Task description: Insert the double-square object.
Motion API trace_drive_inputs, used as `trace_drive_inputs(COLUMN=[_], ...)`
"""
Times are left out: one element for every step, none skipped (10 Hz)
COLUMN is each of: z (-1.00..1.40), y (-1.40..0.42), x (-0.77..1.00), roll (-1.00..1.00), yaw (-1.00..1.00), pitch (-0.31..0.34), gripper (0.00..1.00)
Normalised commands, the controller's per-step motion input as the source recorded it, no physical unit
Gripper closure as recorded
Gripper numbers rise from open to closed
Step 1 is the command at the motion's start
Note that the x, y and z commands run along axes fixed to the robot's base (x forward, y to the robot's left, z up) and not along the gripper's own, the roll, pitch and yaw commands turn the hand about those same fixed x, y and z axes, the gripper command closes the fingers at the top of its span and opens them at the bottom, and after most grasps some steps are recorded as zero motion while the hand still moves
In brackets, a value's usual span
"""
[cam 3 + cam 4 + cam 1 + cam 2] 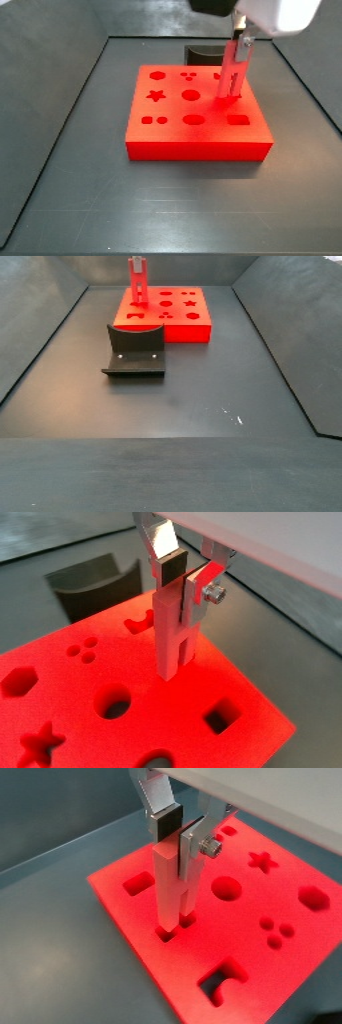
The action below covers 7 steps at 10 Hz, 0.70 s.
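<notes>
**Peg held upright at a hole in the red block**

Peg [170, 888] stands upright between the gripper's [183, 840] two silver fingers [162, 803], which are closed on its upper part. In both wrist views the dark pads press against the peg's sides, and a small screw shows on the clamp beside it. The peg's lower end meets the top face of the red block [267, 958] at a small double-square hole [174, 928] near one edge of the block; how deep it sits in that hole cannot be told.

In a wrist view the peg [174, 627] comes down onto the block [80, 712] among other cut-outs: a star, a hexagon, a round hole, a square and a cluster of three small dots. The gripper [187, 572] is directly above.

In a side view the block [201, 125] lies toward the far end of the dark counter [80, 200], with the peg [233, 75] rising from it below the gripper [238, 35]. A dark grey curved holder [135, 351] stands on the counter [201, 406] just beside the block [181, 321], apart from the peg [136, 281].
</notes>
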Motion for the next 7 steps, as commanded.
trace_drive_inputs(z=[-0.04, 0.00, 0.00, 0.00, 0.00, 0.00, 0.00], y=[0.01, 0.09, 0.21, 0.22, 0.10, 0.00, -0.08], x=[0.00, 0.06, 0.13, 0.08, -0.03, 0.00, 0.00], roll=[0.01, 0.00, 0.01, 0.01, 0.00, 0.03, 0.04], yaw=[-0.97, -0.78, -0.51, -0.30, -0.03, 0.05, 0.04], pitch=[0.040, 0.087, 0.119, 0.101, 0.000, 0.000, 0.000], gripper=[1.00, 1.00, 1.00, 1.00, 1.00, 1.00, 1.00])
